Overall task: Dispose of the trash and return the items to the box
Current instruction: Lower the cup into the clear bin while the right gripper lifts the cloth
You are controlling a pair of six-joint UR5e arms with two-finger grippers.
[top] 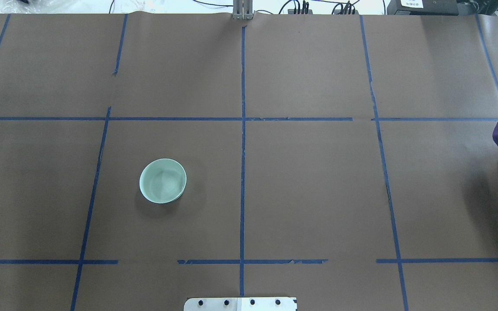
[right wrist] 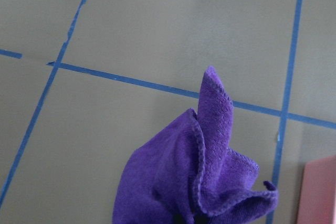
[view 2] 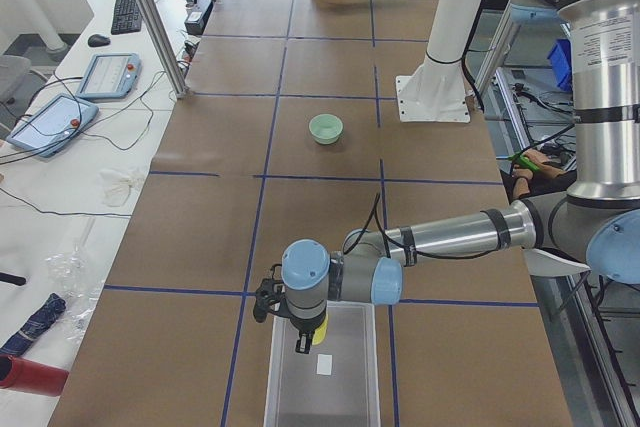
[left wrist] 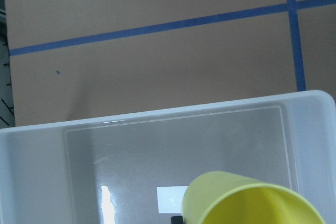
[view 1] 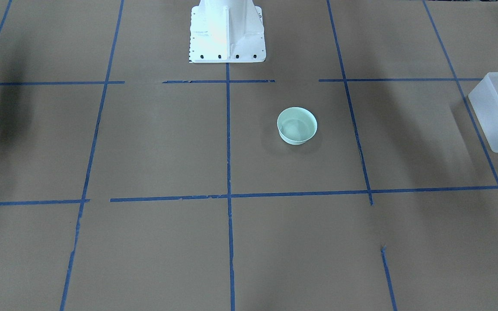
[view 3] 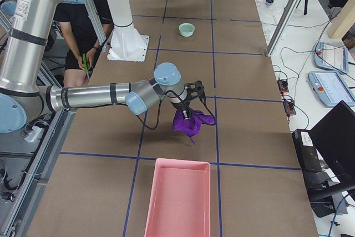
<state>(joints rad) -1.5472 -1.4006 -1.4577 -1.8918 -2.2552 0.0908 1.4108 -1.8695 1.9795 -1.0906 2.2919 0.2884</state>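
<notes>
The pale mint-green bowl (view 1: 297, 125) stands upright and alone on the brown table; it also shows in the overhead view (top: 162, 180). My left gripper (view 2: 300, 335) is shut on the yellow cup (left wrist: 247, 200) and holds it over the frosted box (left wrist: 157, 115), whose white label shows through the floor. The box sits at the table's left end (view 2: 275, 387). My right gripper (view 3: 186, 106) is shut on a purple cloth (right wrist: 194, 182) that hangs just above the table. Both grippers' fingers are mostly hidden in the wrist views.
A pink tray (view 3: 177, 198) lies at the table's right end, close to the cloth; its corner shows in the right wrist view (right wrist: 321, 192). The robot's white base (view 1: 226, 34) stands at the table's near middle. Blue tape lines grid the brown paper.
</notes>
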